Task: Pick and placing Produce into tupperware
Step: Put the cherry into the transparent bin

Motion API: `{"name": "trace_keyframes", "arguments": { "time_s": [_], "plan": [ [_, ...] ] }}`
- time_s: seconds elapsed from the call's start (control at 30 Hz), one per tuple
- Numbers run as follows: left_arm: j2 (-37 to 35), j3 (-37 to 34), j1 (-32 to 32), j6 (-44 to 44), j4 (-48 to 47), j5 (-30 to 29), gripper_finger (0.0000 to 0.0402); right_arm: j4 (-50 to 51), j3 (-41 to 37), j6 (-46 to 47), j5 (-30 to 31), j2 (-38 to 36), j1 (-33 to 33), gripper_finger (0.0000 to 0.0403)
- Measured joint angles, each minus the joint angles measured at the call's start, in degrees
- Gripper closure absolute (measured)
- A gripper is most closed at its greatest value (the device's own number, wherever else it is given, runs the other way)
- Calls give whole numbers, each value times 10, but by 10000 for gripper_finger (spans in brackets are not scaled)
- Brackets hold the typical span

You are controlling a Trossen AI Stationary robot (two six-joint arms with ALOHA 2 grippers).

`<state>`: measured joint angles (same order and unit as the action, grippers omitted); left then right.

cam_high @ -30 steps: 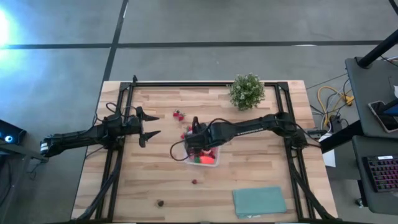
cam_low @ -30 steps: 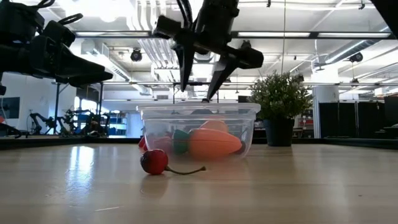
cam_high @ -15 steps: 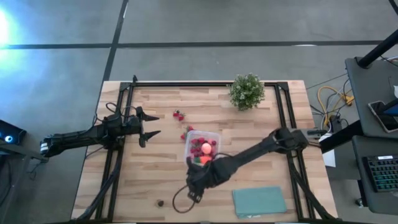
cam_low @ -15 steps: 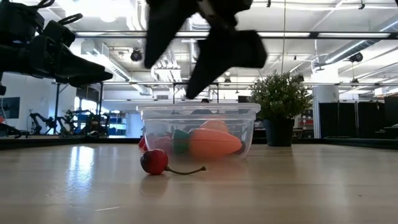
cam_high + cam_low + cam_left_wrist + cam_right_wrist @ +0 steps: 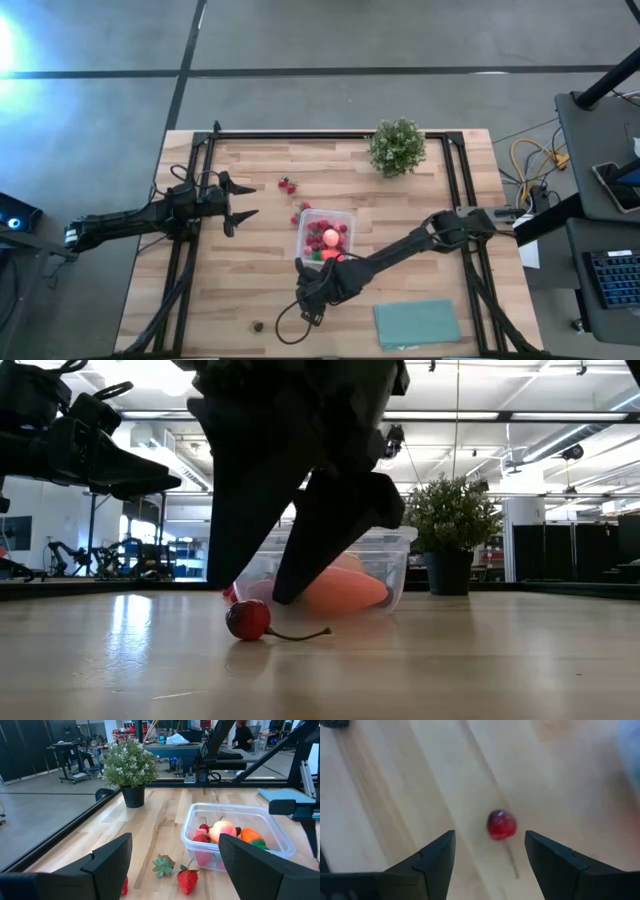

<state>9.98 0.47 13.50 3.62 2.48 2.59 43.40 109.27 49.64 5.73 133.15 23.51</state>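
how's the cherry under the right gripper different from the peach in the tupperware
The cherry is small, dark red and has a thin stem; the peach is larger, pink-orange, with no stem showing. The cherry lies loose on the bare table beneath the open right gripper, while the peach sits inside the tupperware among other pieces. Both are rounded toy produce.

Left gripper (image 5: 172, 857) fingers spread wide, framing a clear tupperware (image 5: 280, 851) holding a peach (image 5: 223, 830) and other produce, strawberries (image 5: 187, 879) lying beside it, potted plant (image 5: 129, 770) standing beyond.
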Motion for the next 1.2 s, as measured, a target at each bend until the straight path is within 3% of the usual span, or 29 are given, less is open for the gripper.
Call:
{"name": "trace_keyframes", "arguments": {
  "time_s": [0.53,0.8,1.03,1.2],
  "plan": [
    [0,0,0,0,0,0,119,0,0,-62,29,0,1,178],
    [0,0,0,0,0,0,119,-41,0,-60,-40,0,2,179],
    [0,0,0,0,0,0,119,-35,0,-62,45,0,-2,179],
    [0,0,0,0,0,0,119,-34,0,-68,49,3,-5,179]
  ]
}}
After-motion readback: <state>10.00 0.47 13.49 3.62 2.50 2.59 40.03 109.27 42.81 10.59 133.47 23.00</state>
